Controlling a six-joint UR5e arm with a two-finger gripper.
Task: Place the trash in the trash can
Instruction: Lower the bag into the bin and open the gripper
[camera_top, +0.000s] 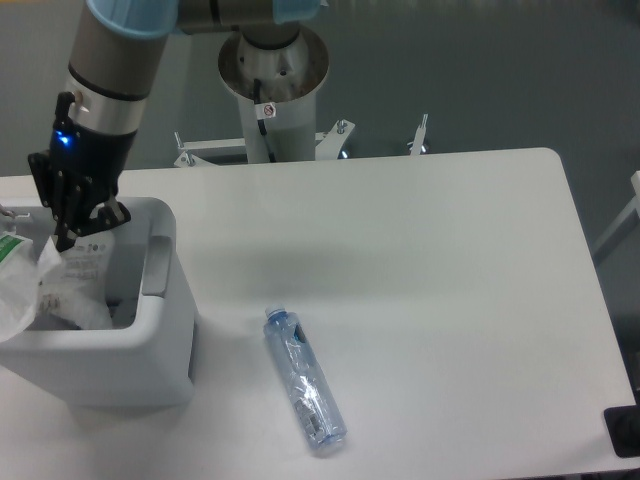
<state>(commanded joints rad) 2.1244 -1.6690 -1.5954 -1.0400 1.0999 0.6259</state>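
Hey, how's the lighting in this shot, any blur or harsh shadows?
Fixed camera: soft, even light; only a faint broad shadow on the table and a slim one under the bottle. Slightly soft focus overall; the wrapper by the gripper blends into the white trash can.

Bright, even overhead light, soft shadows on the table (420, 260), slightly blurry.

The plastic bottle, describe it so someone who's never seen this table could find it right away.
Start at the white table and find the white trash can at its left edge. Just right of the can, near the front edge, the plastic bottle lies on its side. It is the only loose, clear, bluish, crushed item lying on the tabletop.
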